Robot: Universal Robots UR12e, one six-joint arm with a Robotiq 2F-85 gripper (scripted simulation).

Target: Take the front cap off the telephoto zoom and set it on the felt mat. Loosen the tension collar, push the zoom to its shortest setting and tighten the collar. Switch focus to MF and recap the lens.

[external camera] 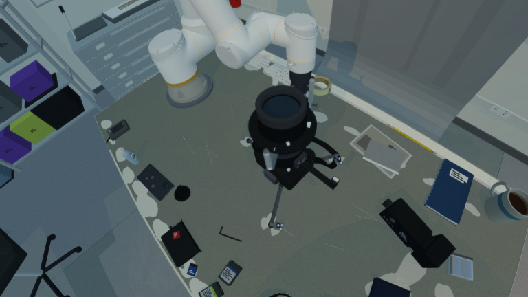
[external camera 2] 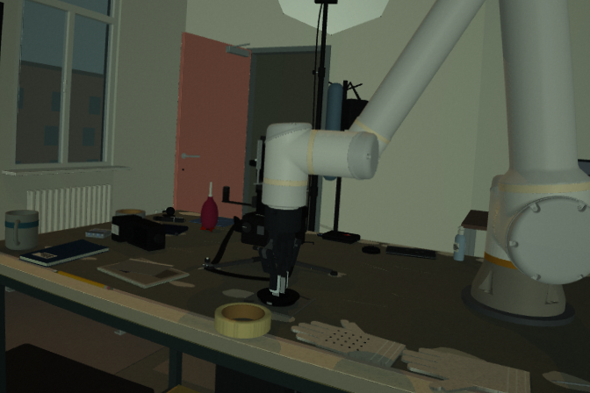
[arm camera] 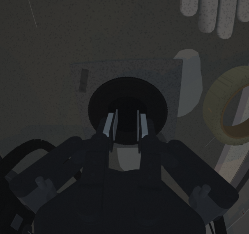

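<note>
On the far edge of the bench, the round black front cap [arm camera: 127,110] lies flat on the grey felt mat [arm camera: 130,94], and its raised centre grip is held in my gripper [arm camera: 127,124], which points straight down and is closed on it. The same cap [external camera 2: 278,297] shows under the fingers from the second side camera. The telephoto zoom [external camera: 281,122] stands upright on its tripod [external camera: 290,169] in the middle of the bench. Its front glass is bare and faces up. From the side camera the lens hides the fingers and the mat.
Behind the mat, a roll of tape [external camera 2: 243,319] and a pair of work gloves [external camera 2: 344,339] lie at the bench edge. A notebook [external camera: 448,190], a camera body [external camera: 416,233], a mug [external camera: 508,202] and a tray of papers [external camera: 381,150] lie to one side of the tripod.
</note>
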